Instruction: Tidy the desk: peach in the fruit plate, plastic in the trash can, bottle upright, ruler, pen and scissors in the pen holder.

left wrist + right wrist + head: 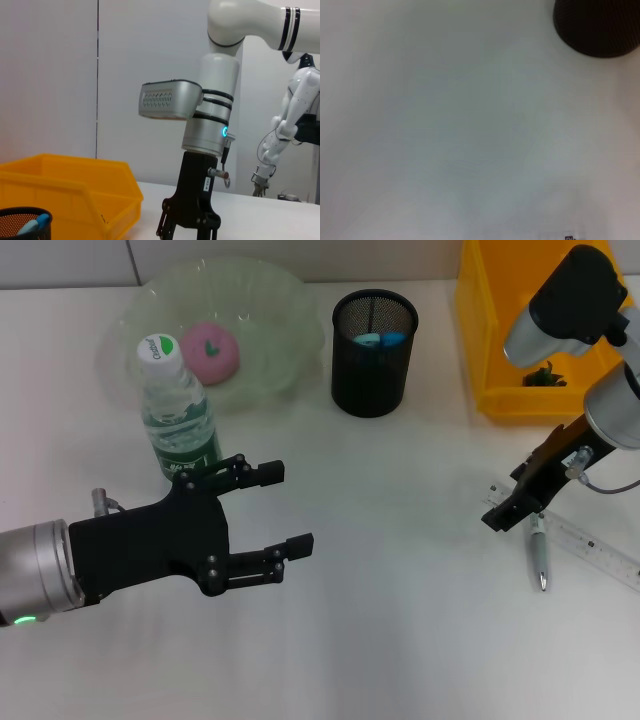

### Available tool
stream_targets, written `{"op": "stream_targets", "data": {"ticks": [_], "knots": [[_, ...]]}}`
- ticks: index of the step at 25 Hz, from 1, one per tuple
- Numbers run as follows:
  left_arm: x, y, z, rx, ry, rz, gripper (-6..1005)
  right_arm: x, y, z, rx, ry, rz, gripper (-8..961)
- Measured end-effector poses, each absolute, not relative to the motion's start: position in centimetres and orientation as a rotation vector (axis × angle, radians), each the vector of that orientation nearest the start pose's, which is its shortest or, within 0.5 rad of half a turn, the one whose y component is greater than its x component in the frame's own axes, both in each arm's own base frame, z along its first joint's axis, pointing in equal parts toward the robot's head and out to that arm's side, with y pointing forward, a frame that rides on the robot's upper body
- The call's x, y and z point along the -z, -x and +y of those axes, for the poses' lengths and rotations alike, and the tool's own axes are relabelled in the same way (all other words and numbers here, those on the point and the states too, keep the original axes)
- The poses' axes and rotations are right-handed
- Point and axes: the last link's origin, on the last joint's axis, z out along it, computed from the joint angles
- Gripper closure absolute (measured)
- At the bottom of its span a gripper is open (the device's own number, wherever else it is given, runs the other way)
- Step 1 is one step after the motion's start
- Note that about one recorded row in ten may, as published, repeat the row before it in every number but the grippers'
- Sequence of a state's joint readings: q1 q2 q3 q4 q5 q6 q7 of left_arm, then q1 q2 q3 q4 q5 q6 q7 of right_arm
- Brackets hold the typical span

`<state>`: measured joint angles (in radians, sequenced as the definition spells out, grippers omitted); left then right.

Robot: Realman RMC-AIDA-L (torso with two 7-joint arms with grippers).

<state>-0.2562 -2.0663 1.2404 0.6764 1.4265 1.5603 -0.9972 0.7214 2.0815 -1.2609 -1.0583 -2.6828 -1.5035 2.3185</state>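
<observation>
The pink peach lies in the clear fruit plate. The water bottle stands upright in front of the plate. My left gripper is open and empty, just right of the bottle. The black mesh pen holder holds a blue item, also seen in the left wrist view. The silver pen and clear ruler lie on the table at the right. My right gripper is low over the pen's top and the ruler's near end. Dark plastic lies in the yellow bin.
The yellow bin stands at the back right beside the pen holder. My right arm reaches down past the bin. White table stretches between the two grippers and along the front.
</observation>
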Motion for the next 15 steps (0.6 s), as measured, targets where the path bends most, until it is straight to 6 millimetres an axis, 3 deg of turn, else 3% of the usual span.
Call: {"op": "stream_targets", "data": {"ticks": [15], "knots": [[3.0, 26.0, 26.1, 0.954, 2.71, -0.227, 189, 2.3, -21.6, 37.7, 0.671, 2.675, 0.836, 201]]}}
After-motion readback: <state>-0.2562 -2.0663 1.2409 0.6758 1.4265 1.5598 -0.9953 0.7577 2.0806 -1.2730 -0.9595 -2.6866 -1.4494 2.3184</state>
